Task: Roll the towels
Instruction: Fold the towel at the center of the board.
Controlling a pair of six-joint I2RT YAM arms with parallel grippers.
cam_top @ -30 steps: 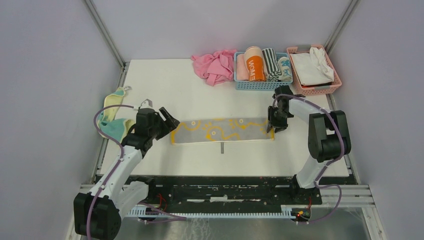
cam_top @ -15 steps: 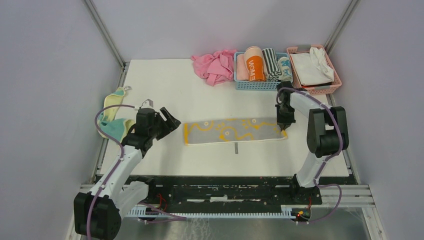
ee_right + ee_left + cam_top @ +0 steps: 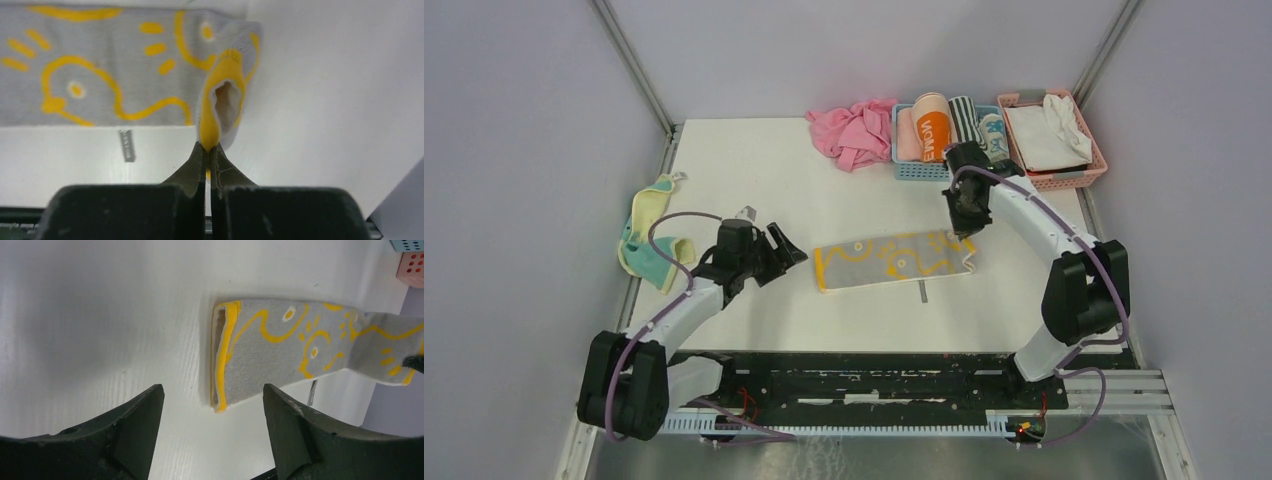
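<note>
The light grey towel (image 3: 894,258) with yellow marks lies folded in a long strip across the middle of the table. My right gripper (image 3: 965,222) is shut on the yellow hem at its right end, and that end (image 3: 227,95) is lifted into a loop above the pinched jaws (image 3: 207,146). My left gripper (image 3: 789,250) stands open just off the strip's left end, whose yellow edge (image 3: 222,355) lies ahead of the gap between the fingers (image 3: 212,390). The pale yellow towel (image 3: 649,240) with teal lies bunched at the table's left edge.
A crumpled pink cloth (image 3: 856,132) lies at the back. Beside it a blue basket (image 3: 924,171) holds several rolled towels, and a pink basket (image 3: 1064,180) holds white cloth. A small grey label sticks out from the front edge of the strip.
My right gripper closed on the grey towel's right end, dragged the strip to the right and raised that end toward the back. My left arm followed to the right, still open.
</note>
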